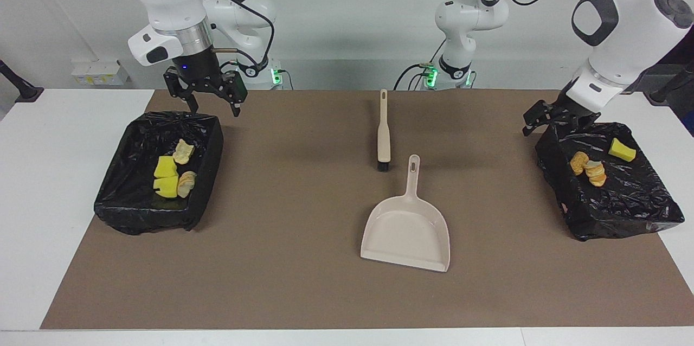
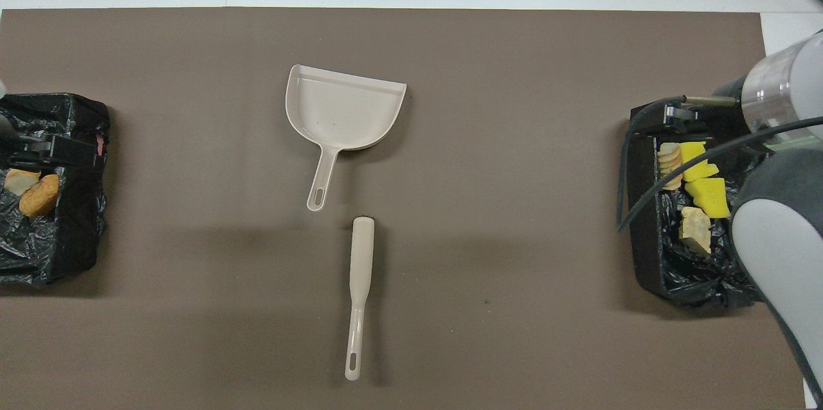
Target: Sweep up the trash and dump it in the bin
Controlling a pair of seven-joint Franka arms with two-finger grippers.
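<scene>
Between two bins (image 1: 135, 216) — dustpan (image 1: 406, 232), brush (image 1: 383, 134) — bare mat (image 1: 282, 183).

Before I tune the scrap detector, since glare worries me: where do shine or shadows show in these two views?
Facing view: the bin liner at the left arm's end glints in crinkled highlights; the dustpan is evenly lit. Overhead view: soft, broad shadows lie on the mat beside the brush; the yellow scraps stay unshaded.
</scene>
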